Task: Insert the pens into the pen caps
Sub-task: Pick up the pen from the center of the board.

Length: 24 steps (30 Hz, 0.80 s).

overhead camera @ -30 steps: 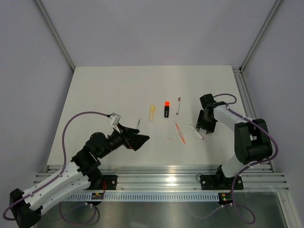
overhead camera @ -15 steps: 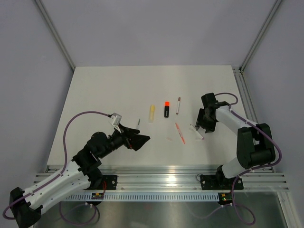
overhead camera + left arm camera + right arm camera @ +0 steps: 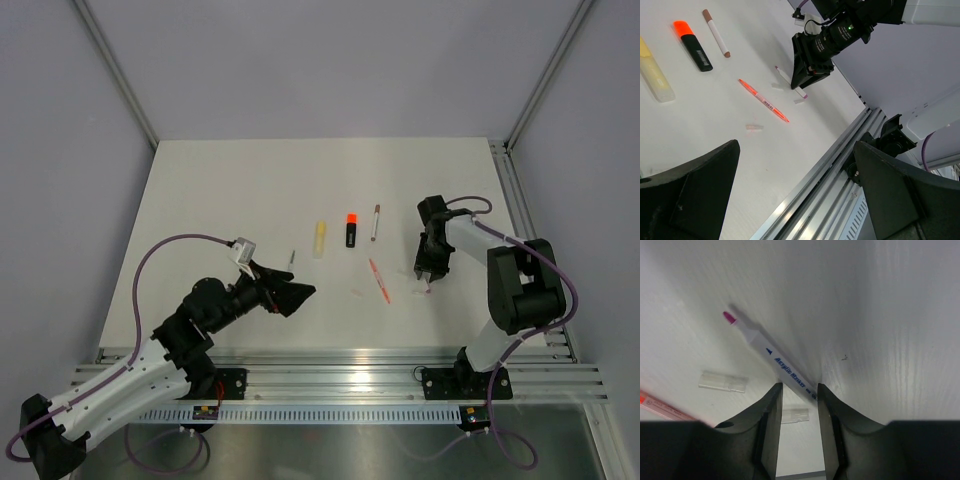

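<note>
A white pen with a magenta tip lies slanted on the table. My right gripper is low over it, jaws narrowed either side of its rear end with a gap still showing. Two clear pen caps lie close by. An orange-red pen lies left of the right gripper. Farther back are a black highlighter with an orange end, a pale yellow highlighter and a thin pen. Another clear cap lies alone. My left gripper hangs wide open and empty.
A short grey piece lies just beyond the left gripper. The metal rail runs along the table's near edge, below the pens. Frame posts stand at the table's back corners.
The right gripper has stayed over the white pen's end and its jaws have narrowed. The left arm has not moved.
</note>
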Each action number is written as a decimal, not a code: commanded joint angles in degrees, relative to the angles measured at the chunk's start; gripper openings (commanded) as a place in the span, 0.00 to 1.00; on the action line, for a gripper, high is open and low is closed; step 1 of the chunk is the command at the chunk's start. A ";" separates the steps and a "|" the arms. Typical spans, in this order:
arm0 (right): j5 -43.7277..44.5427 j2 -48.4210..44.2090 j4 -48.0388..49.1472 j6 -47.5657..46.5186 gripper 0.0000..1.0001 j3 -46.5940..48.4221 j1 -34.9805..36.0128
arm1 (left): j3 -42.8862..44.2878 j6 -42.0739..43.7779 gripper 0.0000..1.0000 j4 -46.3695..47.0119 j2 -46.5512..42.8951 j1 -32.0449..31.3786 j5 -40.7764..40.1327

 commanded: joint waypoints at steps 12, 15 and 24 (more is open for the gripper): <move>-0.55 8.55 -0.16 -3.81 0.31 11.03 -2.12 | 0.23 1.11 0.99 1.23 0.79 -0.22 -2.97; -2.14 9.79 -1.65 -4.69 0.33 12.70 -2.47 | 0.40 1.20 0.99 1.14 1.05 -0.22 -3.24; -4.33 12.25 -6.13 -4.16 0.29 14.64 -2.47 | 0.75 1.64 0.99 -0.53 -0.62 -0.22 -4.03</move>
